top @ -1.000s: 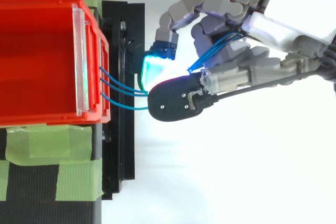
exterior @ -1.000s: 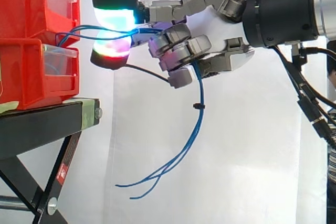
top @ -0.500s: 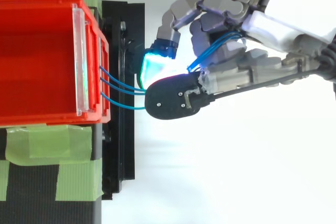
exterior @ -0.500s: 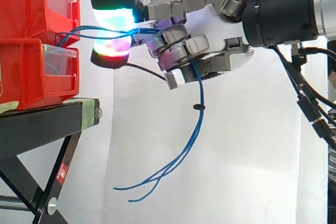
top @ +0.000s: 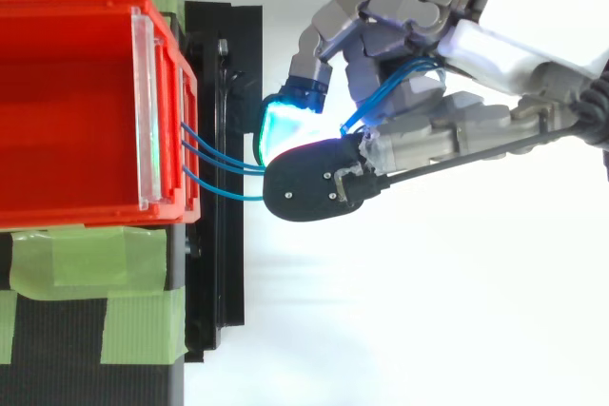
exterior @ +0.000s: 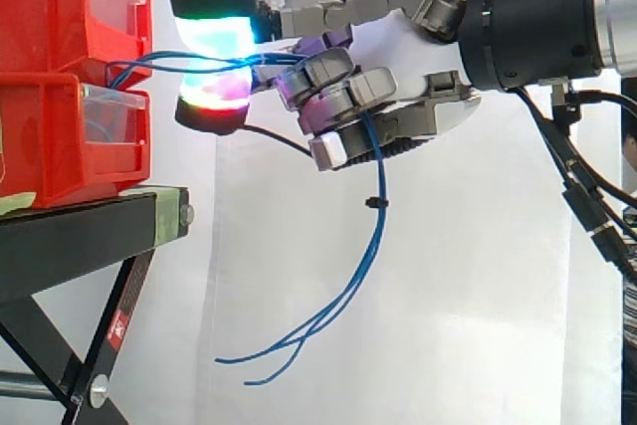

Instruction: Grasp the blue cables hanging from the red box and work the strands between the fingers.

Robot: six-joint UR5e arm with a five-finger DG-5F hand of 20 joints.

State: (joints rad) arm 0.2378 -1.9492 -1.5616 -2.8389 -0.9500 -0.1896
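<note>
The upper bin [exterior: 60, 7] sits on the lower bin [exterior: 60, 136] at the left, and the lower one rests on the stand [exterior: 90, 231]. The hand [exterior: 418, 57] is to their right, apart from them. The cables [exterior: 373, 236] leave the lower bin's right side, pass between two fingertips [exterior: 211, 37], run through the curled fingers and hang below the hand, right of the stand. A curtain [exterior: 478, 296] is behind.

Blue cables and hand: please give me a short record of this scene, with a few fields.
hand: comes in from the right in the side view, fingers curled round the blue cables
pads: two glowing pads pinch the strands close to the red bin
cable path: from the bin's front through the hand; loose ends hang free below
support: red bins stacked on a black stand
</note>
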